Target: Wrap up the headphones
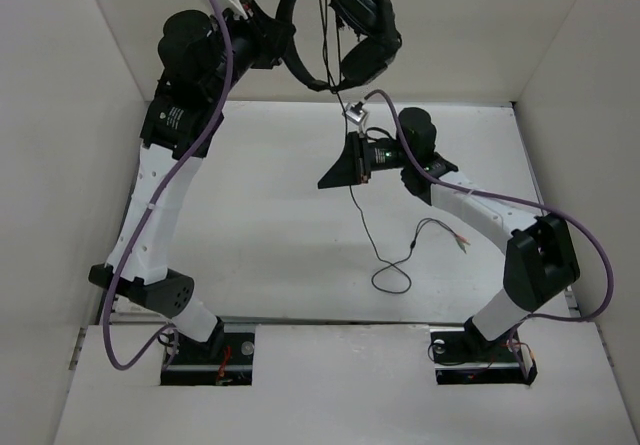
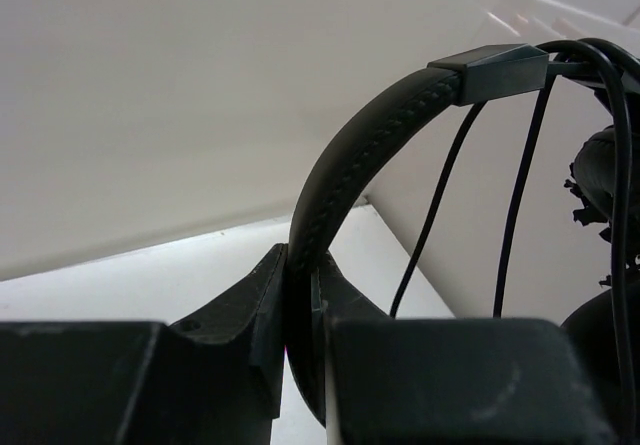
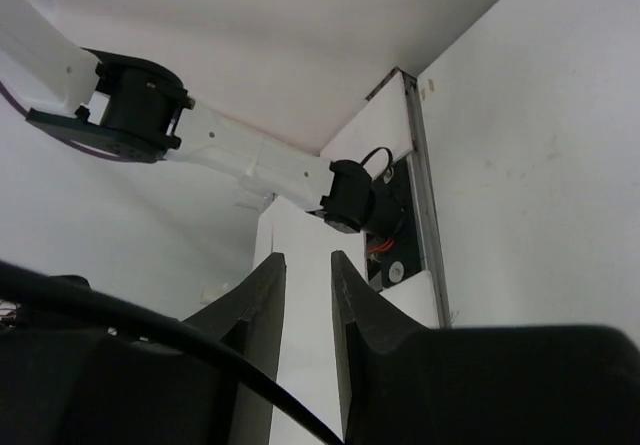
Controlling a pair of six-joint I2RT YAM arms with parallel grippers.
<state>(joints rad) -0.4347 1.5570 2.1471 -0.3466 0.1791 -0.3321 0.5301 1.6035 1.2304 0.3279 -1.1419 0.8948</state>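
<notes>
The black headphones (image 1: pixel 281 35) hang in the air at the back, with the earcups (image 1: pixel 365 20) to the right. My left gripper (image 1: pixel 268 43) is shut on the headband (image 2: pixel 370 145), which is pinched between its fingers (image 2: pixel 262 295). The thin black cable (image 1: pixel 362 220) drops from the headset past a small inline piece (image 1: pixel 356 113). It ends in a loose loop (image 1: pixel 392 277) and plugs (image 1: pixel 458 242) on the table. My right gripper (image 1: pixel 335 170) hovers beside the hanging cable. Its jaws stand slightly apart with nothing between them (image 3: pixel 305 265). The cable (image 3: pixel 150 320) crosses near its left finger.
White walls (image 1: pixel 60 145) box in the table (image 1: pixel 270 235) on the left, back and right. Thick purple arm cables (image 1: pixel 215 115) run along both arms. The arm bases (image 1: pixel 210 350) sit at the near edge. The left arm (image 3: pixel 230 155) shows in the right wrist view.
</notes>
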